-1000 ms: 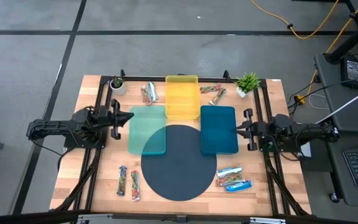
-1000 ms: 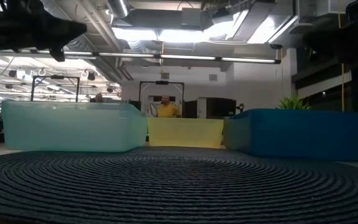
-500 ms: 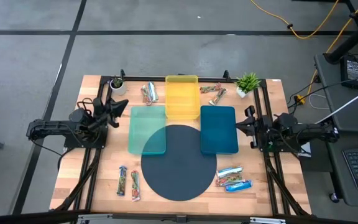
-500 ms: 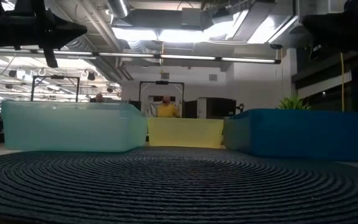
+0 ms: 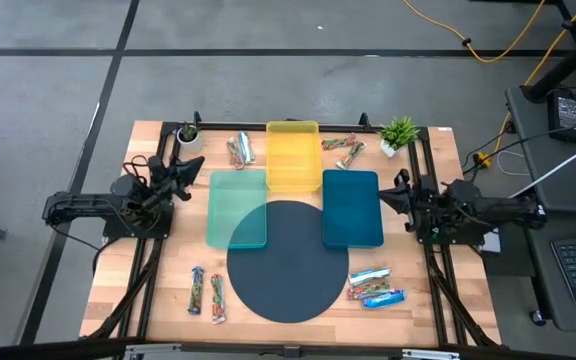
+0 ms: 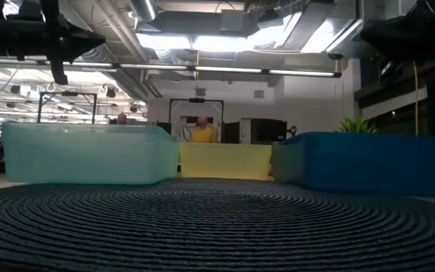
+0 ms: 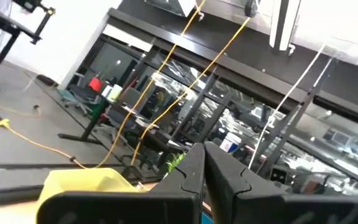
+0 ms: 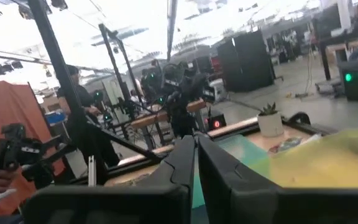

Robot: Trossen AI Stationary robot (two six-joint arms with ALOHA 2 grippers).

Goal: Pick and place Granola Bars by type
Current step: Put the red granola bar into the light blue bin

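Observation:
In the high view the granola bars lie in small groups on the wooden table. There are silver ones [image 5: 240,150] left of the yellow tray, brown-green ones [image 5: 343,148] right of it, red-multicoloured ones [image 5: 206,294] near the table's near-left corner, and blue-white ones [image 5: 374,286] at the near right. My left gripper [image 5: 198,166] hovers shut by the pale teal tray's far-left corner, and its wrist view [image 7: 202,149] shows the fingers closed. My right gripper [image 5: 385,194] hovers shut beside the blue tray's right edge, its fingers also closed in its wrist view [image 8: 195,139]. Neither is near a bar.
A pale teal tray [image 5: 238,207], a yellow tray [image 5: 293,155] and a blue tray [image 5: 352,207] stand around a dark round mat [image 5: 288,262]. Small potted plants [image 5: 188,135] [image 5: 399,132] stand at the far corners. Black frame rails run along both table sides.
My left gripper has swung toward the table's far edge and tipped upward, staying shut. My right gripper has shifted slightly toward the far edge and turned a little. The bars and trays have stayed in place.

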